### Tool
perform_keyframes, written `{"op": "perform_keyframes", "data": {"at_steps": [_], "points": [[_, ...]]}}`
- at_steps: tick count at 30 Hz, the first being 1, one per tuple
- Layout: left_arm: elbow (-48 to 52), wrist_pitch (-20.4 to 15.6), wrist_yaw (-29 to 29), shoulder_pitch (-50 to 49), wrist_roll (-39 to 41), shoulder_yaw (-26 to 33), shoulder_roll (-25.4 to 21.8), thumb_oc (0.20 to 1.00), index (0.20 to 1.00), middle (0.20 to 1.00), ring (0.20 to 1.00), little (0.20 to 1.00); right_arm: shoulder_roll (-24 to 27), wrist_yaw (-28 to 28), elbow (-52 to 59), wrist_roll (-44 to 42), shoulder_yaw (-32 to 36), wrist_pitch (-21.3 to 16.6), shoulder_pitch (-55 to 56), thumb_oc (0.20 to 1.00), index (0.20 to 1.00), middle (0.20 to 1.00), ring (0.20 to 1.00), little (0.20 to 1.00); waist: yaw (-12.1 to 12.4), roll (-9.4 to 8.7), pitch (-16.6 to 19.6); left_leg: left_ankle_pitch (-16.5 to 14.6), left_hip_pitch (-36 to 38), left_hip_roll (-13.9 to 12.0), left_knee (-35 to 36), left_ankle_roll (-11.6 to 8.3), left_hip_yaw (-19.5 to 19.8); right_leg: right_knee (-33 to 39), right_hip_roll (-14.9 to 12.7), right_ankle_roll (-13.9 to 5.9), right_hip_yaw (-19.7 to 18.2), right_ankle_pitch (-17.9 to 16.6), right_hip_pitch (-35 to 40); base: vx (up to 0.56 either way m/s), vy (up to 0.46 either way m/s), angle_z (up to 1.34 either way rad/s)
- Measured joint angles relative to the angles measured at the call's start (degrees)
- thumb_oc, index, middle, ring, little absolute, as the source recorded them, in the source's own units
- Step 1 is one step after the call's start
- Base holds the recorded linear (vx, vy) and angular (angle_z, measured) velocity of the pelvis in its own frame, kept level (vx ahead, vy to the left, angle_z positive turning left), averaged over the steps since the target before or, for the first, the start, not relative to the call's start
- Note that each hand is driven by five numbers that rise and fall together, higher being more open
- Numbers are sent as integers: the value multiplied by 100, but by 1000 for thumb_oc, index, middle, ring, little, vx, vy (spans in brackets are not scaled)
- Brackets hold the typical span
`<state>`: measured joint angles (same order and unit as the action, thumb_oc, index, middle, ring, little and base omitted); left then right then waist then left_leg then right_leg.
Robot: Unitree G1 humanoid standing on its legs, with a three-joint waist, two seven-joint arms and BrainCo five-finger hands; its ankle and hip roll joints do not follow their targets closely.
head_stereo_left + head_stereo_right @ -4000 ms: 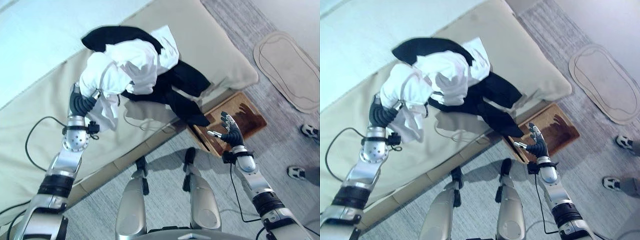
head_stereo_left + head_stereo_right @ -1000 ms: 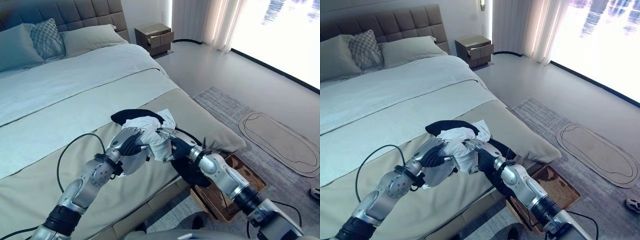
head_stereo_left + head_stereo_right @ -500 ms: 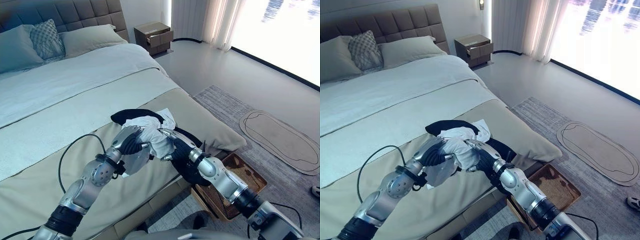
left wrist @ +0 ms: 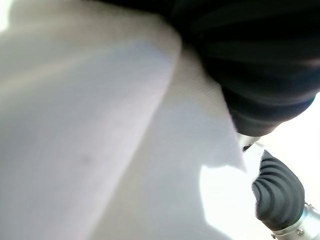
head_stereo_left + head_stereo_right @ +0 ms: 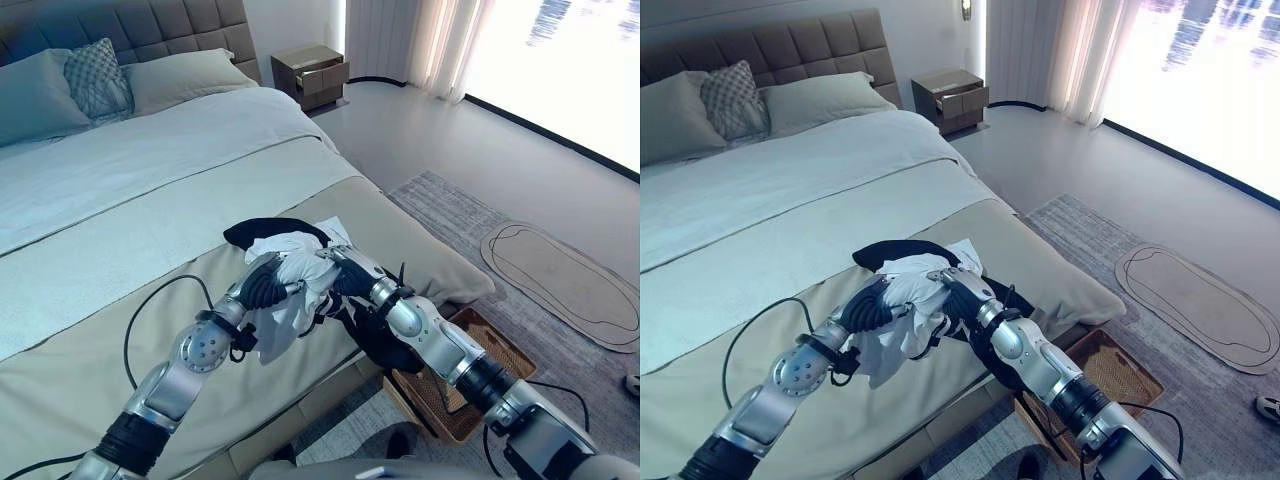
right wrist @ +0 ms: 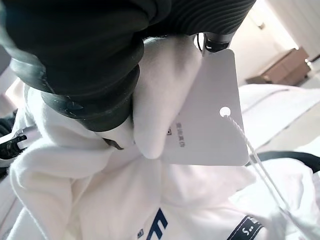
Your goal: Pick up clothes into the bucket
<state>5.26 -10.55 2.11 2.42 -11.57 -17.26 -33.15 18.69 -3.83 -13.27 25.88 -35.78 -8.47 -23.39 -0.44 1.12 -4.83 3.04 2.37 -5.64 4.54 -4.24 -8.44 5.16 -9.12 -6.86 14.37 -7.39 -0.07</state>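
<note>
Both hands meet at the white garment (image 5: 290,290) above the bed's (image 5: 150,230) near edge. The left hand (image 5: 262,288) has its fingers curled into the cloth, and a loose length of it hangs below. The right hand (image 5: 345,278) is pressed into the same bundle; its fingers are buried in cloth, so I cannot tell whether they grip. A paper tag (image 6: 210,115) dangles on a string in the right wrist view. A black garment (image 5: 375,330) lies just behind and trails off the bed's edge towards the wicker basket (image 5: 470,385) on the floor. The risk, as I judge it, is that the hanging cloth snags or drags the black garment along, or slips from a partial hold and drops short of the basket.
</note>
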Motion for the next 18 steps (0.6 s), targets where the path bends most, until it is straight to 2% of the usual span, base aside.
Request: {"op": "perform_keyframes", "data": {"at_steps": [7, 8, 9, 10, 13, 18], "points": [[-1, 12, -5, -22, 126, 7, 38, 200, 200, 200, 200, 200, 63, -79, 1, 0, -37, -21, 2, 200, 200, 200, 200, 200, -7, 3, 2, 0, -1, 3, -6, 0, -3, -1, -4, 0, -1, 0, 0, 0, 0, 0], [-1, 12, -6, -43, 127, 13, 65, 438, 438, 438, 438, 438, 75, -76, 11, 0, -57, -35, 4, 200, 200, 200, 200, 200, -5, 7, 4, 0, 0, 3, -6, 0, -3, 0, -5, 0, -1, 0, 0, 0, 0, 0], [-1, 12, -6, -47, 126, 13, 74, 586, 586, 586, 586, 586, 79, -76, 12, 1, -59, -35, 4, 200, 200, 200, 200, 200, -6, 8, 5, 0, 0, 3, -7, 0, -3, 0, -5, 0, -1, 0, 0, 0, 0, 0], [-1, 9, -63, -88, 152, 26, 104, 1000, 1000, 1000, 1000, 1000, 143, -56, 15, 2, -57, -56, 22, 200, 200, 200, 200, 200, -12, 12, 8, 0, 1, 3, -8, 0, -3, -1, -3, 0, 0, 0, 1, 0, 0, 0], [0, -20, -203, -243, 292, 88, 316, 1000, 1000, 1000, 1000, 1000, 313, 30, 91, 3, -54, -192, 223, 200, 200, 200, 200, 200, -15, 19, 14, -1, 0, 4, -7, 1, -3, -1, -5, -1, 0, 1, 3, 0, 0, 0], [0, -292, -449, -691, 709, 461, 758, 1000, 1000, 1000, 1000, 1000, 551, 117, 314, 51, 224, -395, 893, 200, 200, 200, 200, 200, -13, 20, 15, -3, 1, 4, -4, 4, -1, 0, -7, -22, 0, 17, 5, 0, 0, 0]]}}
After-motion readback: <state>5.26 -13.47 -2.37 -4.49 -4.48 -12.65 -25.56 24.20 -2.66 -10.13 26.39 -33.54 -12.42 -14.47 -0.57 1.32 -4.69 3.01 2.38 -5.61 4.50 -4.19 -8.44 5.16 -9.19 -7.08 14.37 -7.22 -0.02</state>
